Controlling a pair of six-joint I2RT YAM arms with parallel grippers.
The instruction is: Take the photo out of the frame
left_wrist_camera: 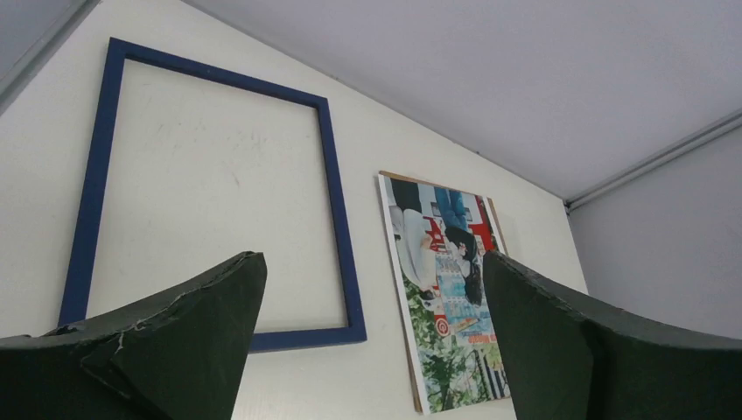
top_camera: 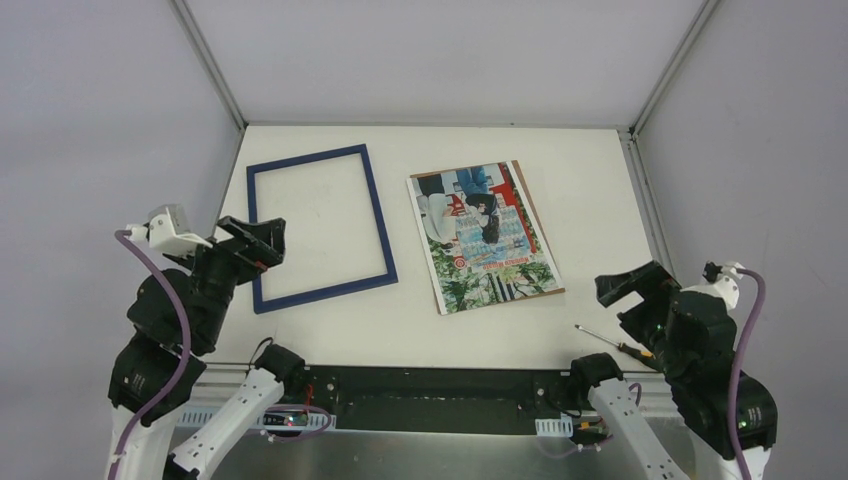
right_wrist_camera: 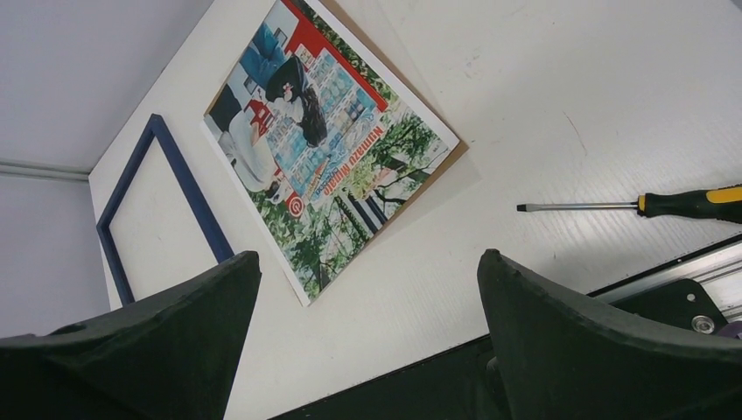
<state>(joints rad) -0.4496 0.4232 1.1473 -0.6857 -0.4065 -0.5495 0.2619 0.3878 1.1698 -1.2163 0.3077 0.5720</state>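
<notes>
The thin dark-blue frame (top_camera: 381,225) lies flat on the white table at the left, with bare table showing through it (left_wrist_camera: 341,219). The photo (top_camera: 484,235), a colourful print, lies apart to its right on a brown backing board (top_camera: 545,243) and also shows in both wrist views (left_wrist_camera: 446,297) (right_wrist_camera: 328,149). My left gripper (top_camera: 272,243) hovers open over the frame's near-left corner with nothing between its fingers (left_wrist_camera: 372,260). At the near right my right gripper (top_camera: 615,300) is open and empty, raised over the table's front edge (right_wrist_camera: 367,255).
A screwdriver (top_camera: 612,340) with a black and yellow handle (right_wrist_camera: 691,203) lies on the table near the front right, just beside my right gripper. Grey enclosure walls (top_camera: 430,60) close in the back and both sides.
</notes>
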